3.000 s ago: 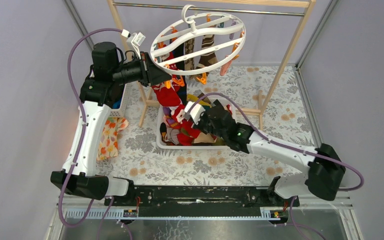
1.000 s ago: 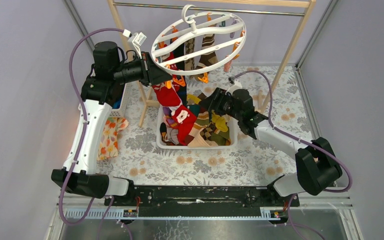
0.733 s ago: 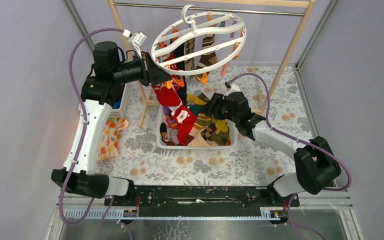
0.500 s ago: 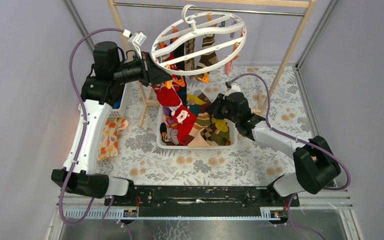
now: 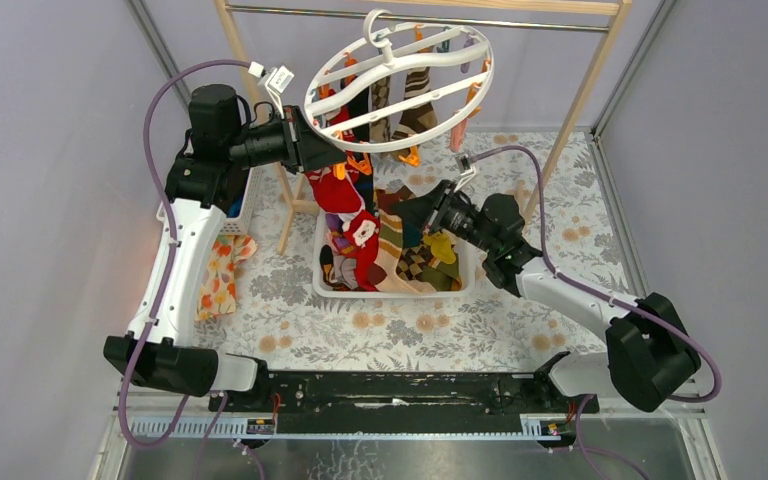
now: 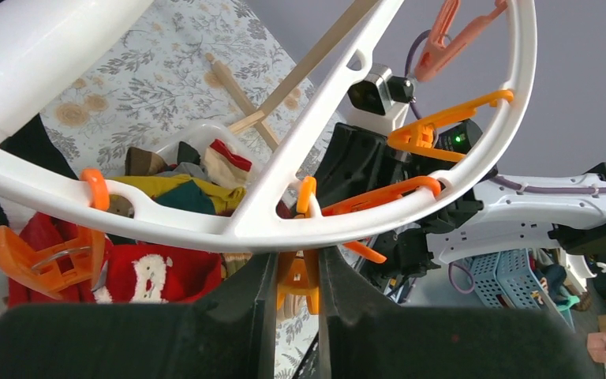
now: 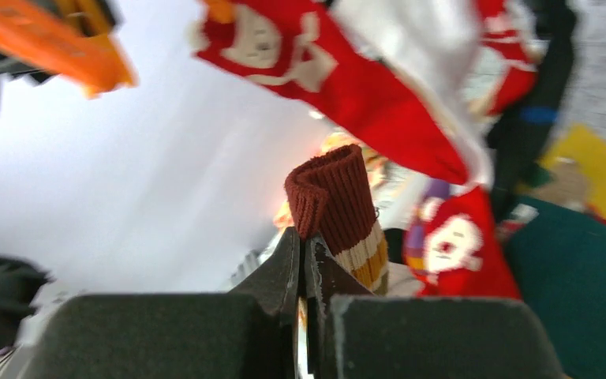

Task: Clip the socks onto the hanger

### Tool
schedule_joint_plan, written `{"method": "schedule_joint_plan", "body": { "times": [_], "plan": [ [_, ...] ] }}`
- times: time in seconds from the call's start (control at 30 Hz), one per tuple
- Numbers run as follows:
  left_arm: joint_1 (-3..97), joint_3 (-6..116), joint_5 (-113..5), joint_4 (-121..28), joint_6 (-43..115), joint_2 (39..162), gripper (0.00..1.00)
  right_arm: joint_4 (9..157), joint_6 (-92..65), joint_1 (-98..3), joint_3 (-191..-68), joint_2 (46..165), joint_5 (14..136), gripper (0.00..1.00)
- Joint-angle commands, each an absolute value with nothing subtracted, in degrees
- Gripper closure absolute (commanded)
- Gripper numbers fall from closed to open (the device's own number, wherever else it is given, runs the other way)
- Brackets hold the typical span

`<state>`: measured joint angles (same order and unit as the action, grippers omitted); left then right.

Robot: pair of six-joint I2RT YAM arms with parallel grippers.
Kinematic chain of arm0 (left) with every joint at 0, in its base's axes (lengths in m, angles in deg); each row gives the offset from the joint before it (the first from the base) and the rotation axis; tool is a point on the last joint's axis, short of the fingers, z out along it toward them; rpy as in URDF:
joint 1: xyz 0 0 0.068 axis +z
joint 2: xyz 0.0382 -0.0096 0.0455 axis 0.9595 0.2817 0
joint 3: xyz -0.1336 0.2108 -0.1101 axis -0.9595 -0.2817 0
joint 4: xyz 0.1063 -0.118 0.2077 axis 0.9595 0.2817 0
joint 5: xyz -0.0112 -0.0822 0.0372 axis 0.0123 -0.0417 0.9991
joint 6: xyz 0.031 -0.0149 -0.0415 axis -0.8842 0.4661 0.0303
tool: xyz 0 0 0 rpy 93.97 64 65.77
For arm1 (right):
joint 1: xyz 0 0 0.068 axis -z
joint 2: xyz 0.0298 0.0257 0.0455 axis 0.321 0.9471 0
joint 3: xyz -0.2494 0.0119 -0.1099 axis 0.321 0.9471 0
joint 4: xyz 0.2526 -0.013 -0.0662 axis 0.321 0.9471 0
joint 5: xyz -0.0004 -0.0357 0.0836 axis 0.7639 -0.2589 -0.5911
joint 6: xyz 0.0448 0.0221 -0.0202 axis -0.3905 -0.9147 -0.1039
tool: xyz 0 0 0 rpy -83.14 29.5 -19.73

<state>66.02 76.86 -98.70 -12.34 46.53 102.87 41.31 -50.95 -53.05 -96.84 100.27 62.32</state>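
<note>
Over the table (image 5: 560,200), right gripper (image 7: 304,237) has closed on a brown sock (image 7: 335,197); left gripper (image 6: 297,254) still pinches an orange clip (image 6: 300,288).

Item: right gripper (image 7: 304,264). Dark jaws are pressing together at bottom centre, pinching the brown sock (image 7: 333,193) by its ribbed cuff.

Brown sock: cuff is standing upright above the jaws, folded at the top; cream and mustard stripes are showing just below the cuff.

Santa sock (image 7: 347,71): red with white faces, hanging slantwise across the top, above the brown sock and apart from it.

Second Santa sock (image 7: 458,253): red, lying just right of the brown sock.

Orange clip (image 7: 71,47): blurred, sitting at top left.

Black fabric (image 7: 533,118), yellow fabric (image 7: 600,178), teal fabric (image 7: 584,300): filling the right side, blurred.

Left background: washing out to white.
</note>
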Motion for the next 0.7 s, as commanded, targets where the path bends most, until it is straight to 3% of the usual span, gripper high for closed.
{"method": "schedule_joint_plan", "body": {
  "times": [0.0, 0.33, 0.67],
  "plan": [
    [66.5, 75.7, -101.0, -16.6, 50.2, 102.9, 1.00, 26.9, -56.9, -56.5, -99.7, 101.4, 51.1, 1.00],
    [66.5, 74.2, -105.1, -20.5, 53.6, 102.4, 1.00, 6.9, -73.1, -58.9, -106.5, 112.1, 43.5, 1.00],
    [66.5, 73.2, -106.5, -21.3, 53.6, 101.7, 1.00, -5.2, -82.1, -58.8, -111.7, 120.3, 45.5, 1.00]
  ]
}}
